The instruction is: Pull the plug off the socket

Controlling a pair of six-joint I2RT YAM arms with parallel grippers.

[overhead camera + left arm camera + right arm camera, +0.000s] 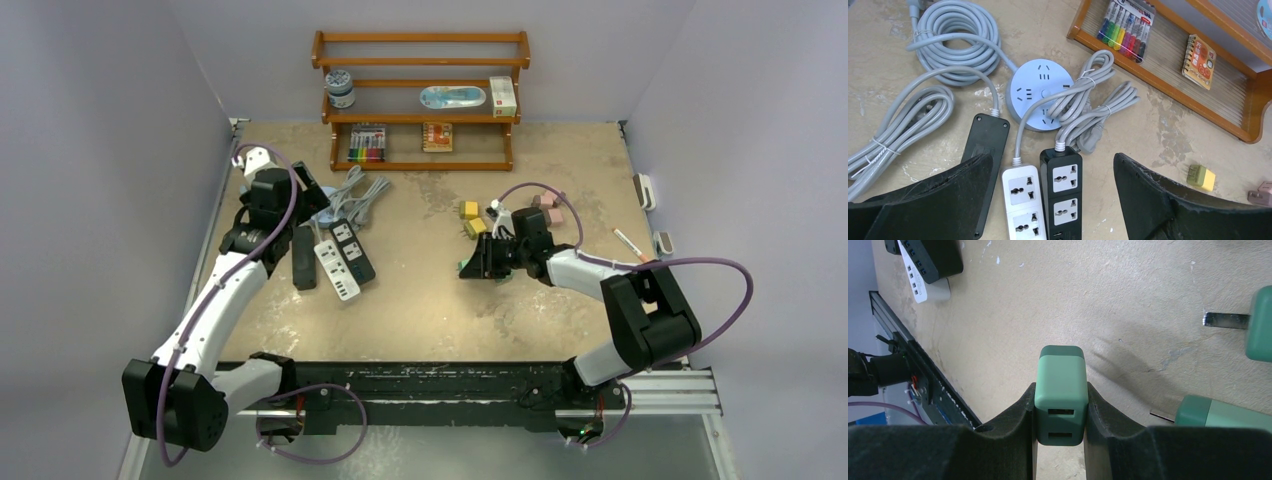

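A green plug (1061, 371) with two slots in its end face is clamped between the fingers of my right gripper (1060, 407), which is shut on it just above the bare tabletop. From above, this gripper (472, 264) sits mid-table, well to the right of the sockets. My left gripper (1053, 200) hangs open behind a white power strip, a black power strip and a flat black strip (985, 150). Nothing is plugged into the sockets I see. From above, the left gripper (312, 210) is behind the strips (337, 268), by the round socket hub.
A round white socket hub (1042, 92) and coiled grey cables (955, 35) lie behind the strips. Two more green plugs (1260, 325) (1220, 413) rest to the right of the held one. Small yellow and pink blocks (470, 210) lie nearby. A wooden shelf (420, 62) stands at the back.
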